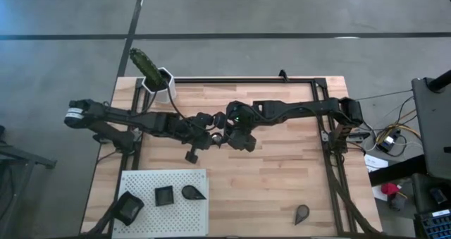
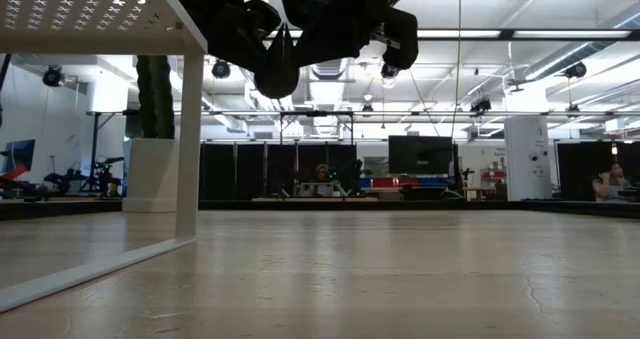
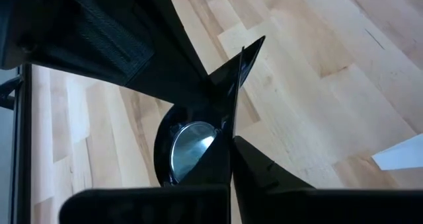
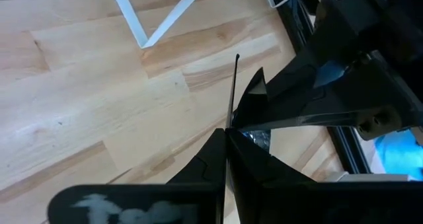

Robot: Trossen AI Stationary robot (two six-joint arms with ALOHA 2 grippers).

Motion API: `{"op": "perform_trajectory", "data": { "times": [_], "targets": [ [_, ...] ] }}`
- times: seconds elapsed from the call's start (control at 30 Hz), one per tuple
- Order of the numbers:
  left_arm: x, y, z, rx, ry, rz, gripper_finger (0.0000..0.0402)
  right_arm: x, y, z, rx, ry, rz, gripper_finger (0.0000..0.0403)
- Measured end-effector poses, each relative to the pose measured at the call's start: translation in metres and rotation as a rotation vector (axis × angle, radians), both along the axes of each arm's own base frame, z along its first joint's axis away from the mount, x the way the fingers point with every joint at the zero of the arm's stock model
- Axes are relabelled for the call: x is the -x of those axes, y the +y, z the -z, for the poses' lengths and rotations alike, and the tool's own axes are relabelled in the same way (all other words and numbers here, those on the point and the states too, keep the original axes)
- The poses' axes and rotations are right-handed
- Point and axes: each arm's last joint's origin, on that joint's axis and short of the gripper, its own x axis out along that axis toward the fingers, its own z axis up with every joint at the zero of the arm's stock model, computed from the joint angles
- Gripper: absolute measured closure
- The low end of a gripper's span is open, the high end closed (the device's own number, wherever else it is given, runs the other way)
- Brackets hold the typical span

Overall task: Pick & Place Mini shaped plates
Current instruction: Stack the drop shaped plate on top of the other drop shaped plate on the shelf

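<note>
five mini shaped plates [image 1: 164,195] visible

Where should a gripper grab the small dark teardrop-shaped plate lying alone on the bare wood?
Probably from straight above, pinching the rim: the small dark teardrop-shaped plate lies flat and low on the wooden table, leaving no side to grasp.

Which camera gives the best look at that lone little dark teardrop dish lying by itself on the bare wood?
The high view: the teardrop dish lies whole and unobstructed on the wooden table, near the front edge, right of the white perforated board. The low view and both wrist views do not show it.
</note>
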Motion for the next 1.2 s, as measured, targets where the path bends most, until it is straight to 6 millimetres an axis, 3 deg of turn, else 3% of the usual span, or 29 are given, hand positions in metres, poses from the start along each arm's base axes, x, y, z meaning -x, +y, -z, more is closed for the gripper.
{"op": "perform_trajectory", "data": {
  "times": [0.3, 0.7, 0.87, 1.0, 1.2],
  "targets": [
    [0.000, 0.000, 0.000, -0.001, -0.001, -0.006, 0.0401, 0.000, -0.001, 0.000, 0.051, -0.011, 0.007, 0.0384],
    [0.000, 0.000, -0.002, 0.017, -0.011, -0.021, 0.0401, 0.001, 0.000, -0.004, 0.062, -0.024, 0.015, 0.0294],
    [0.006, -0.002, -0.003, 0.060, 0.021, -0.047, 0.0401, 0.010, -0.001, -0.022, 0.057, -0.061, 0.062, 0.0281],
    [0.013, -0.007, -0.016, 0.135, 0.008, -0.095, 0.0401, 0.020, -0.001, -0.040, 0.011, -0.093, 0.140, 0.0283],
    [0.024, -0.023, -0.037, 0.144, 0.056, -0.311, 0.0401, 0.040, -0.001, -0.070, -0.088, -0.150, 0.219, 0.0296]
  ]
}}
